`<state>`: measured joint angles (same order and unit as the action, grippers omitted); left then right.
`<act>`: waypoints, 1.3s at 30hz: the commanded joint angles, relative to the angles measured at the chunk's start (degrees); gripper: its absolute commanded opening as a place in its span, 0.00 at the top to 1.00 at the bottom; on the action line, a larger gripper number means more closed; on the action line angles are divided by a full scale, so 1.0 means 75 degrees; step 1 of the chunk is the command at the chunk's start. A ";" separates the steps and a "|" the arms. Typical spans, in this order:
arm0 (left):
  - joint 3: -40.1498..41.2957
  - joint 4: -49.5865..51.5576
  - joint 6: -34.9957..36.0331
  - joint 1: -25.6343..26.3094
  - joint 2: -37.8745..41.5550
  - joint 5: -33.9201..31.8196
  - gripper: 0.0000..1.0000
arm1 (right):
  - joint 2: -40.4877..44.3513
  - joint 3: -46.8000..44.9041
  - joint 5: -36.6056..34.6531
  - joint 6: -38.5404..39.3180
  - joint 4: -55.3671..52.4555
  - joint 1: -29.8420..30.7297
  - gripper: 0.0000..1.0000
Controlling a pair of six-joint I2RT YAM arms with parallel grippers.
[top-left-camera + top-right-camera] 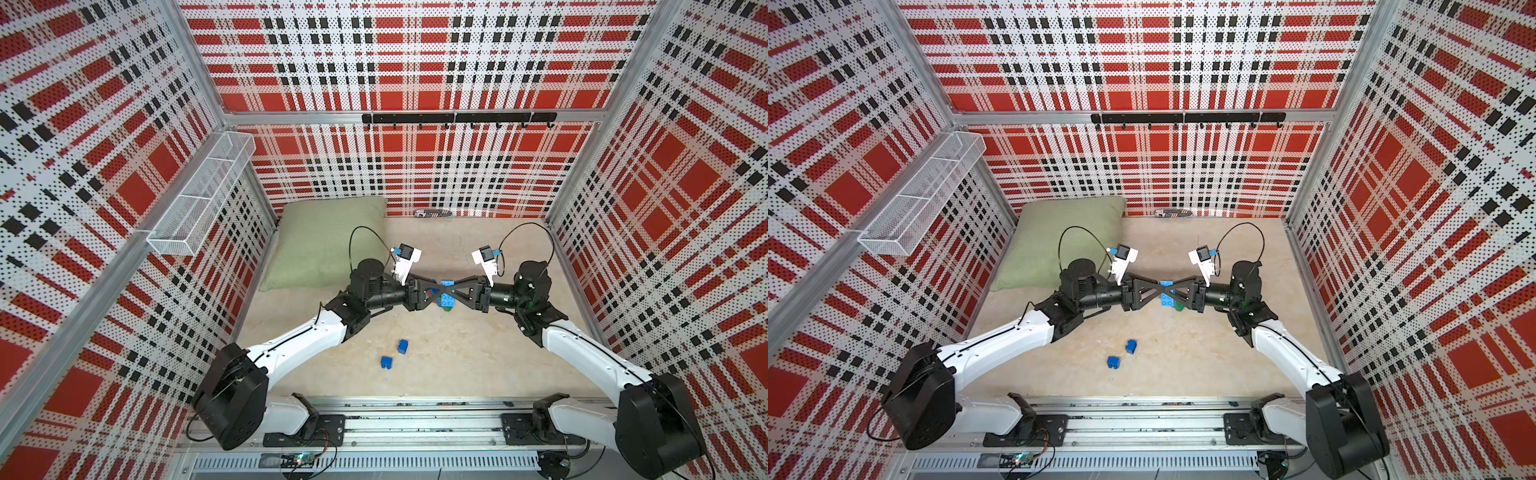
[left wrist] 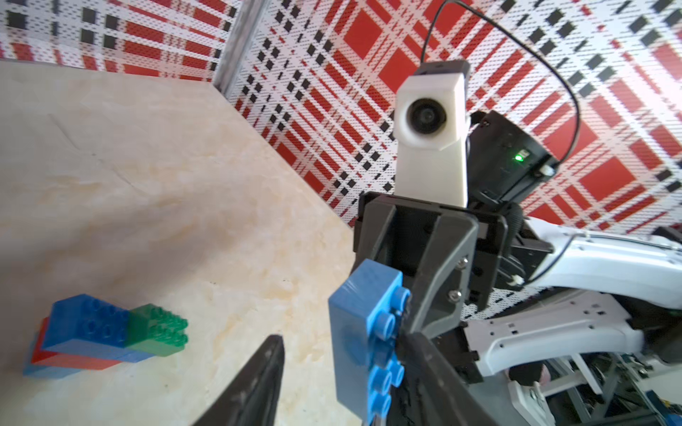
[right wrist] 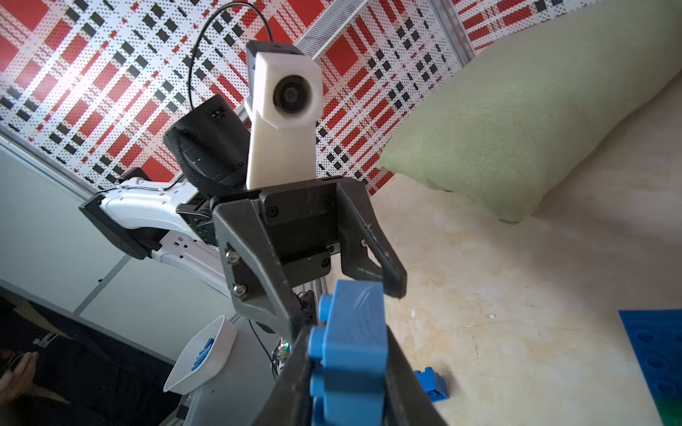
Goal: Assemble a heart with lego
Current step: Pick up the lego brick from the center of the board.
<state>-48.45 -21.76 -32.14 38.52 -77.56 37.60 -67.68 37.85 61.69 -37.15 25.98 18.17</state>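
Above the middle of the table a light blue lego brick [image 1: 446, 284] hangs in the air. My right gripper [image 3: 348, 332] is shut on it, one finger on the studded face and one on the opposite face. My left gripper [image 2: 343, 343] is open around the same brick. One finger [image 2: 424, 354] touches its studs and the other finger [image 2: 265, 365] stands clear of it. In both top views the two grippers [image 1: 441, 291] [image 1: 454, 291] meet tip to tip. The heart [image 2: 88, 328], a cluster of blue, red and green bricks, lies on the table right under them [image 1: 448, 301].
Two loose dark blue bricks [image 1: 402, 346] [image 1: 387, 362] lie nearer the front. A green pillow [image 1: 324, 245] fills the back left corner. A wire basket [image 1: 199, 195] hangs on the left wall, and a hook rail [image 1: 457, 118] on the back wall. A small striped object [image 1: 434, 213] lies by that wall.
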 commanded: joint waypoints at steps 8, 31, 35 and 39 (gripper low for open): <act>0.0025 -0.1854 -0.1037 0.0236 0.0123 0.1056 0.54 | 0.0265 0.0439 0.0421 -0.0033 -0.0261 0.0003 0.73; -0.0278 -0.1891 -0.0949 0.0266 -0.0309 0.1233 0.77 | -0.0304 0.0408 0.0222 -0.2791 0.2275 0.0065 0.74; -0.0341 -0.2165 -0.1286 0.0190 -0.0443 0.1142 0.85 | -0.0287 0.0466 0.0232 -0.2389 0.1804 0.0073 0.72; -0.0247 -0.2185 -0.1521 0.0173 -0.0228 0.0493 0.88 | -0.0150 0.0781 0.0039 -0.1690 0.0746 0.0055 0.44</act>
<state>-48.93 -34.94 -42.15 39.59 -80.36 44.60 -69.12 41.15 62.87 -53.95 37.78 18.26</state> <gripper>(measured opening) 0.302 0.536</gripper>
